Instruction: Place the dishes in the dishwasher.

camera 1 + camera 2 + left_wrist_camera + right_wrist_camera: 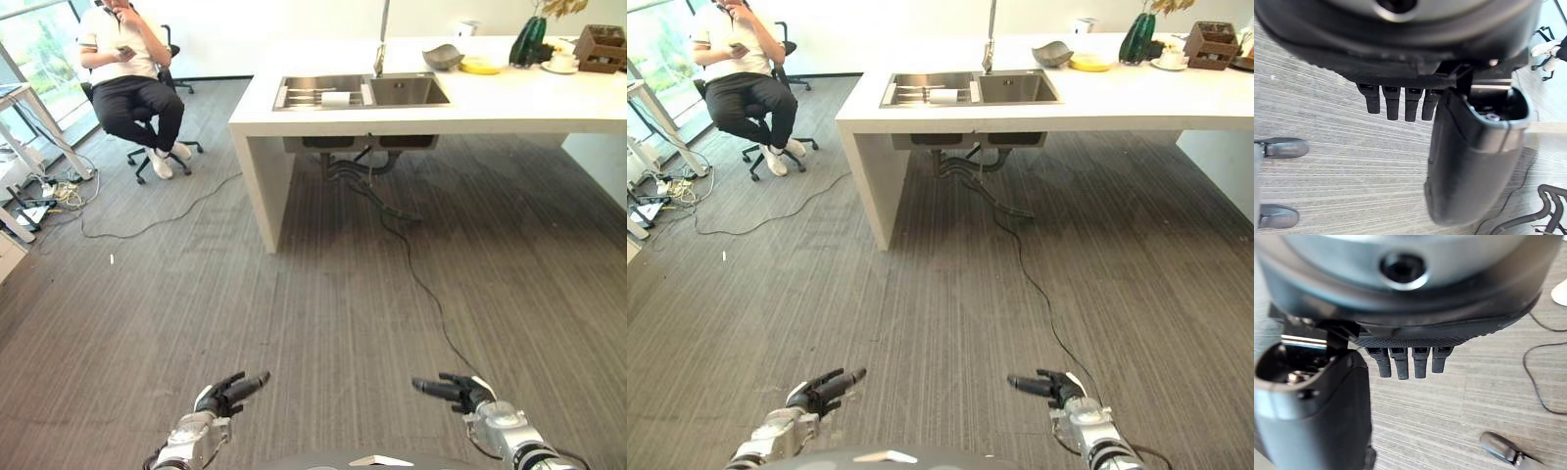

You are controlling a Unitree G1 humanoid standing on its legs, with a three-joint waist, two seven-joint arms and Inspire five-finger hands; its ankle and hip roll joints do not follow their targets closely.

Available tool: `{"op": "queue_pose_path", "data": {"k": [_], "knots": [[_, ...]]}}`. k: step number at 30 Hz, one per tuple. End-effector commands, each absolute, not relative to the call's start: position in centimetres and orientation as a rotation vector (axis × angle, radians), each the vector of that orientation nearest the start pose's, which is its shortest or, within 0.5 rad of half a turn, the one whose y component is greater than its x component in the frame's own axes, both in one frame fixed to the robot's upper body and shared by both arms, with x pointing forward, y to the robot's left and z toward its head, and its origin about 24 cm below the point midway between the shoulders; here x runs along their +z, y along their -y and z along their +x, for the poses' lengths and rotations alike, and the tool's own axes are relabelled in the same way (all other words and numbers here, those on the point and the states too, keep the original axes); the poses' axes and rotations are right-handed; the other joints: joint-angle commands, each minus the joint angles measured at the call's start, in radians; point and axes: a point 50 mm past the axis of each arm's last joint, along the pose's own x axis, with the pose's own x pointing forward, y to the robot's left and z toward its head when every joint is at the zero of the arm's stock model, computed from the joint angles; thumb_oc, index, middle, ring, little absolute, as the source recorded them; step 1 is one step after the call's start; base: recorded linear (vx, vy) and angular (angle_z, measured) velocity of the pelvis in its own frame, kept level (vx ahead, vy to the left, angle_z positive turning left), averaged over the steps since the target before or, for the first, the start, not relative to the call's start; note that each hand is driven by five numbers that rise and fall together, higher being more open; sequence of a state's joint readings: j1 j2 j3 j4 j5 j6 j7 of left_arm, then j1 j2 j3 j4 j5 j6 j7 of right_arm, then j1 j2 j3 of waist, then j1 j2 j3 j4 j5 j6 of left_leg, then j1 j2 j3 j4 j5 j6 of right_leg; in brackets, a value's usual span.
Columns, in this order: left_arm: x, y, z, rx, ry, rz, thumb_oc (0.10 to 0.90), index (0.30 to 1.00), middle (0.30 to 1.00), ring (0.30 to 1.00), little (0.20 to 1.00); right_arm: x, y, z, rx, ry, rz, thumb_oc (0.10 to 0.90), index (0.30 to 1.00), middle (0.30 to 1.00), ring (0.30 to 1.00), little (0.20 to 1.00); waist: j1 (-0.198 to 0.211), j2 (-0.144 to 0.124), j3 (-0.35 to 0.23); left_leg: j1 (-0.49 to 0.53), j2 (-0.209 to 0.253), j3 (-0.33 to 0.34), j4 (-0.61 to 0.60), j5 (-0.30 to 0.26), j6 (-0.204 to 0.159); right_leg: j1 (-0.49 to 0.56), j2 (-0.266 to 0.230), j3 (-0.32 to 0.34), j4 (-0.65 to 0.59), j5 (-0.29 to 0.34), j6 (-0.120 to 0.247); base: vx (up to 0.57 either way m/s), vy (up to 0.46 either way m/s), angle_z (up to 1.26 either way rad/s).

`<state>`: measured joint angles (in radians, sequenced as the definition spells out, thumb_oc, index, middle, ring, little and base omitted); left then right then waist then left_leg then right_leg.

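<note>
Currently both hands, left [223,394] and right [460,390], are held low with fingers straight and nothing grasped. Far ahead of them, the dishes [482,66] lie on the counter [509,98], beside the sink [362,92]. Judged step: approach. No dishwasher is seen; walking to the counter is required next.

No readable text, label or sign.

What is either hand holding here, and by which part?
Nothing is held. The left hand and right hand both hang over bare floor with fingers straight; the dishes sit far off on the counter.
</note>
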<state>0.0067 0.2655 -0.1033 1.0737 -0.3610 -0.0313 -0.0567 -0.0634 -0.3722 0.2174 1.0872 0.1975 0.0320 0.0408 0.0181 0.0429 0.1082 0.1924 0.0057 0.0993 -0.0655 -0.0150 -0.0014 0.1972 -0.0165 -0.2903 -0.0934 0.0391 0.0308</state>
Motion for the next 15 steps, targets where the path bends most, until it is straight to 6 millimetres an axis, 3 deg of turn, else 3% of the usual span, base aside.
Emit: {"op": "queue_pose_path", "data": {"k": [1, 9, 15], "knots": [[-13.6, -24.2, 15.0, 0.130, -0.952, 0.042, 0.800, 0.900, 0.900, 0.900, 0.900, -12.2, 26.5, 16.8, -0.087, -0.968, -0.256, 0.800, 0.900, 0.900, 0.900, 0.900, 0.008, -0.027, -0.009, -0.005, 0.045, -0.021, -0.022, -0.024, -0.090, -0.002, -0.087, 0.056, 0.006, -0.067, 0.131, 0.00, 0.000, 0.00], [-14.1, -24.0, 14.3, 0.053, -1.011, 0.194, 0.800, 0.900, 0.900, 0.900, 0.900, -13.1, 25.9, 15.6, -0.057, -1.025, -0.269, 0.800, 0.900, 0.900, 0.900, 0.900, 0.012, -0.030, -0.012, 0.000, 0.043, -0.035, -0.022, -0.028, -0.088, 0.010, -0.087, 0.047, 0.006, -0.074, 0.129, 0.03, 0.003, 0.02], [-15.4, -23.3, 11.9, -0.004, -1.138, 0.265, 0.800, 0.900, 0.900, 0.900, 0.900, -13.9, 26.1, 14.0, -0.089, -1.090, -0.280, 0.800, 0.900, 0.900, 0.900, 0.900, 0.010, -0.031, -0.014, 0.002, 0.043, -0.037, -0.022, -0.030, -0.088, 0.012, -0.086, 0.044, 0.006, -0.077, 0.128, 0.02, 0.008, 0.04]]}}
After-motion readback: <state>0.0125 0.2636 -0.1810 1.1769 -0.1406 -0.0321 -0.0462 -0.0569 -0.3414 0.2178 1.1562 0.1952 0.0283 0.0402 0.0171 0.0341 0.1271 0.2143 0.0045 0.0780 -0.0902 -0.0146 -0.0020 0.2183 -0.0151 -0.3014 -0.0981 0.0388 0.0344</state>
